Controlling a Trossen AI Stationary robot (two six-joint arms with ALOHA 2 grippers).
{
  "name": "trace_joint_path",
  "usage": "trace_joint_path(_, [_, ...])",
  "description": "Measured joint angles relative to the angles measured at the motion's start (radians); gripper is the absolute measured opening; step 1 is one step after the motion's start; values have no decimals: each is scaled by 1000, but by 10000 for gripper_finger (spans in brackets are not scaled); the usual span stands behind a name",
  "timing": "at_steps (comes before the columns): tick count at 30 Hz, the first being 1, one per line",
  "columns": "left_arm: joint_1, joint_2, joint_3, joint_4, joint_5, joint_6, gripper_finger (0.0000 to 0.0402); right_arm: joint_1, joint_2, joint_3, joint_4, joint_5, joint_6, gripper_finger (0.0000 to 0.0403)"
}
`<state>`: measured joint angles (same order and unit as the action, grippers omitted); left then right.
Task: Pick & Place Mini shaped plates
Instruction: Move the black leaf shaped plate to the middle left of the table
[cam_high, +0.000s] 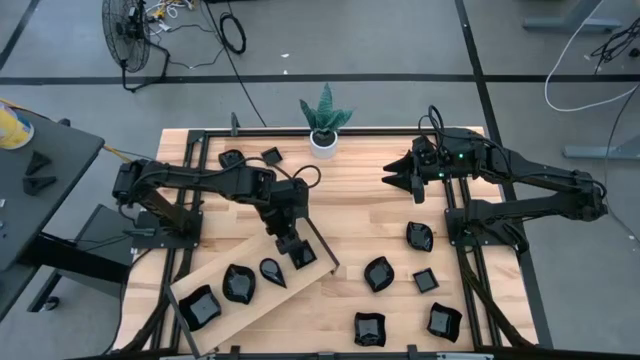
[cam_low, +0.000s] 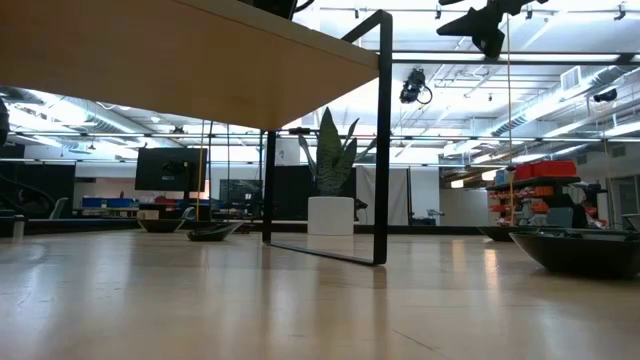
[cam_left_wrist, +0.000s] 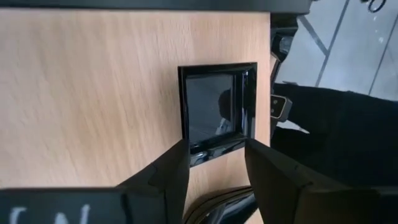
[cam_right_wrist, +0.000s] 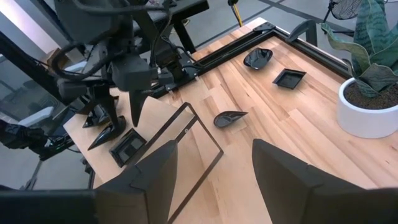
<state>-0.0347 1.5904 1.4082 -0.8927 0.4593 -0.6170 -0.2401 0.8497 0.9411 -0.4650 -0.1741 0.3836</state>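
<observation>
Several glossy black mini plates lie about. Some sit in a row on the slanted wooden board, the square plate at its right end. Others lie on the table's near right part, and two lie at the far left. My left gripper hovers open just above the square plate, fingers pointing down at its left rim. From the right wrist view, the left gripper stands clear above the square plate. My right gripper hangs open and empty above the table's far middle.
The board stands raised on a black metal frame at the near left. A white pot with a green plant stands at the far edge's middle. A leaf plate lies near the frame. Bare wood lies between the two arms.
</observation>
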Motion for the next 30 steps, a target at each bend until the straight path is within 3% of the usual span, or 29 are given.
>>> trace_joint_path(8, [63,-84,0,12,-18,1,156,0,0,0,-34,-2,0,210])
trace_joint_path(12, [97,-155,0,14,-100,17,150,0,0,0,-94,-6,8,210])
trace_joint_path(20, [136,-297,1,25,-283,71,146,10,0,0,-188,-146,41,210])
trace_joint_path(30, [139,-369,1,32,-406,80,146,114,0,-12,-279,-151,135,210])
